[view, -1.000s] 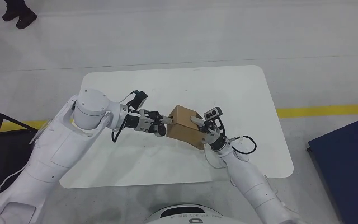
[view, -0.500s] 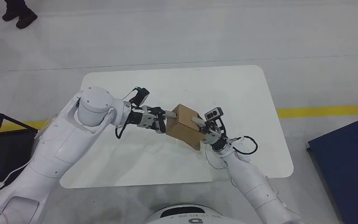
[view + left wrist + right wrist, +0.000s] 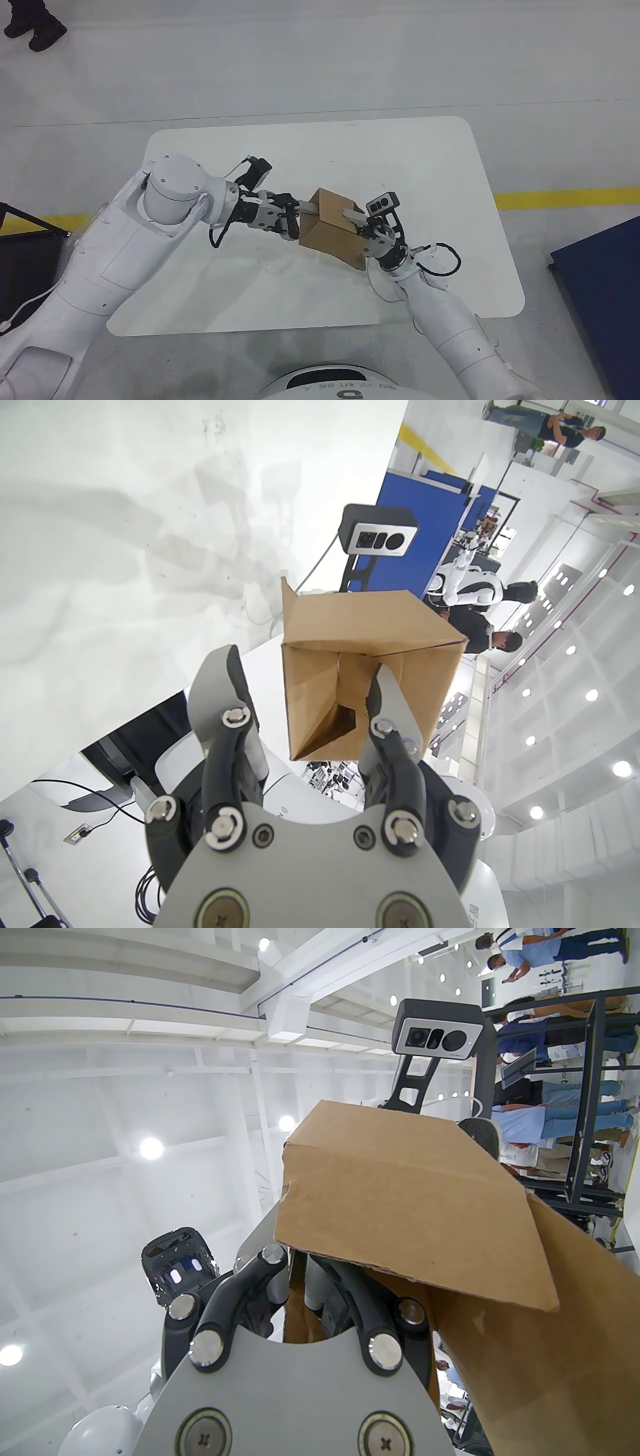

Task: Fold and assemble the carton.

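Presently the carton (image 3: 333, 230) is held between the two arms at the centre of the top view, and appears lifted off the white surface (image 3: 440, 170). The right jaws are clenched on a cardboard edge at the carton's lower-right end; in the right wrist view the panel runs in between them. The left jaws are spread and grasp nothing. One fingertip (image 3: 380, 690) is set against the inward-folded flaps of the end facing them, and the other lies outside the carton's side wall, apart from it. A dark gap is noted where those flaps meet, so that end is judged not yet closed.

Step in hand, as judged: the end flaps are to be pressed flat. The push is best delivered along the carton's length, straight toward the right jaws, so that the grip there is not twisted. The fingertip should be placed on the flap face and not let into the gap. Pressure should be raised slowly, since thin cardboard is expected to buckle if loaded at one corner. The right grip should be left firm
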